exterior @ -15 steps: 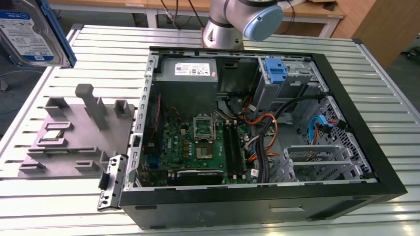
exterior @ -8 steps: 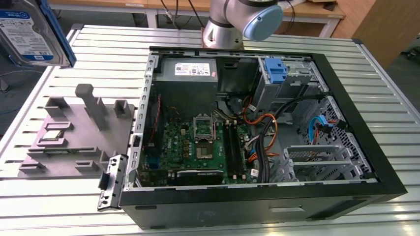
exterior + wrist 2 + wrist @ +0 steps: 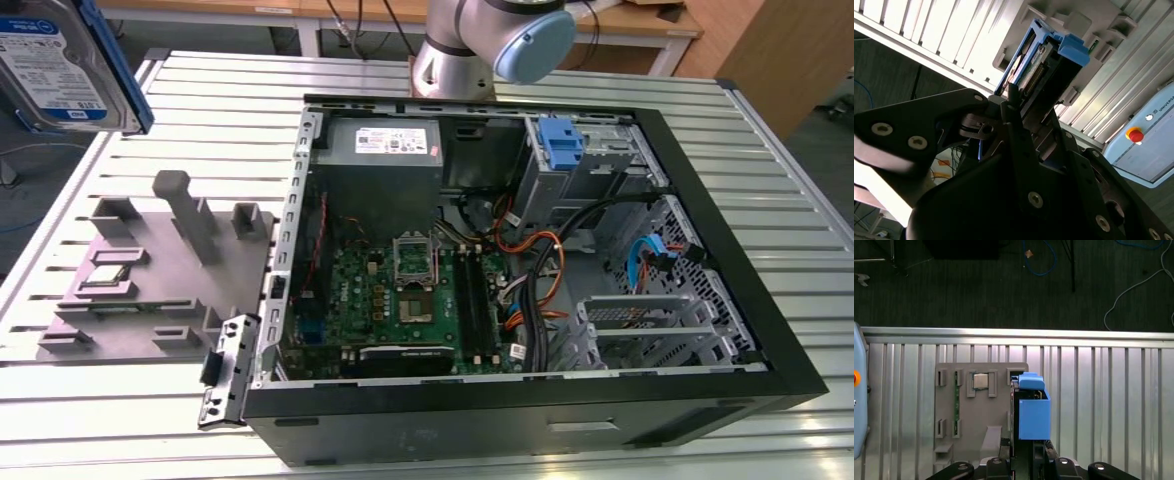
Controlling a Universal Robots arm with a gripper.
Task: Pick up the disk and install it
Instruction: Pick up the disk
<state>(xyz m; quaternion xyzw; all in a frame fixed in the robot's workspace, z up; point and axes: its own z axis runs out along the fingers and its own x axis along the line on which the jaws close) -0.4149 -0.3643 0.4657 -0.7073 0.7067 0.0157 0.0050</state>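
Gripper (image 3: 1025,446) state: the fingers are clamped on the disk (image 3: 67,62), one on each flat face, as seen in both wrist views. The disk is carried in the air and is touched by nothing else.

Orientation: the disk is held on edge. Its long axis runs straight out from between the fingers, in line with the gripper's own axis, so the free end is pointed down at the slatted aluminium table (image 3: 1104,390). A blue side rail (image 3: 1033,415) is turned toward the first wrist camera. The labelled face is presented to the exterior view.

Position: the disk is hung above the grey fixture plate (image 3: 979,410), over the plate edge that borders bare slats. The plate lies near the table edge at the exterior view's left.

Key relation: the open computer case (image 3: 534,430) lies well apart from the held disk, toward the exterior view's right. A blue bracket (image 3: 562,142) is seated in a bay at the case's far corner, and a bare metal drive cage (image 3: 647,320) is seen nearer the case's near corner.

Judgement: the pick-up is taken as done; the disk is not yet installed.
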